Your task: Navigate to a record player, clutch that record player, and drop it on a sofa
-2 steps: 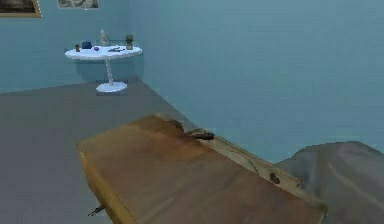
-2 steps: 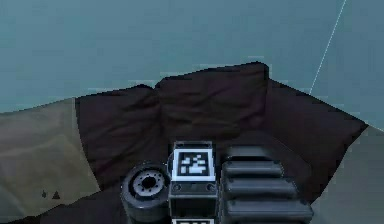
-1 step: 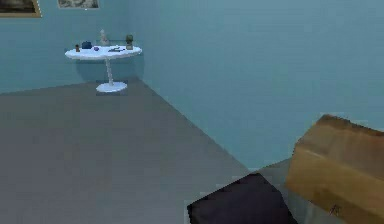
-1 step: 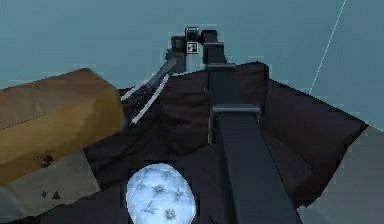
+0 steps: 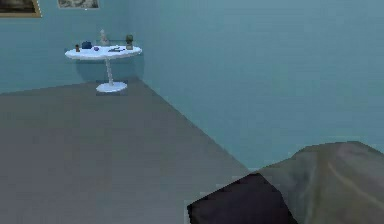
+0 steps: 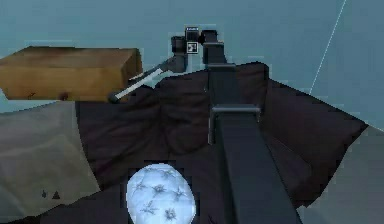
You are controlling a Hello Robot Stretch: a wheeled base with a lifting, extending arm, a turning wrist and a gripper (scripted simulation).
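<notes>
Found the claw [image 6: 128, 90] at the far end of the arm [image 6: 240, 150], thin fingers [image 6: 140, 84] slanting down to the right end of a brown box [image 6: 65, 72] — by shape and colour, probably the record player. Could not tell the state of the claw's grip, nor whether holding anything: saw the box's lower edge meet the grey end of the sofa [image 6: 300, 130] in the arm side view, so could not say hanging or resting. Placed the box above that grey end, against the teal wall [image 6: 290, 30], with the sofa's dark cushions beneath the arm and a pale tufted cushion [image 6: 160, 195] nearer the robot. Judged the step in hand to be the drop. Would have done best to carry the box in over the dark cushions rather than the grey end, low and level, clear of the pale cushion — less chance of a tumble to the floor. Noted, farther off in the forward view, a round white tabletop [image 5: 105, 52] bearing small things, well apart from the sofa.
</notes>
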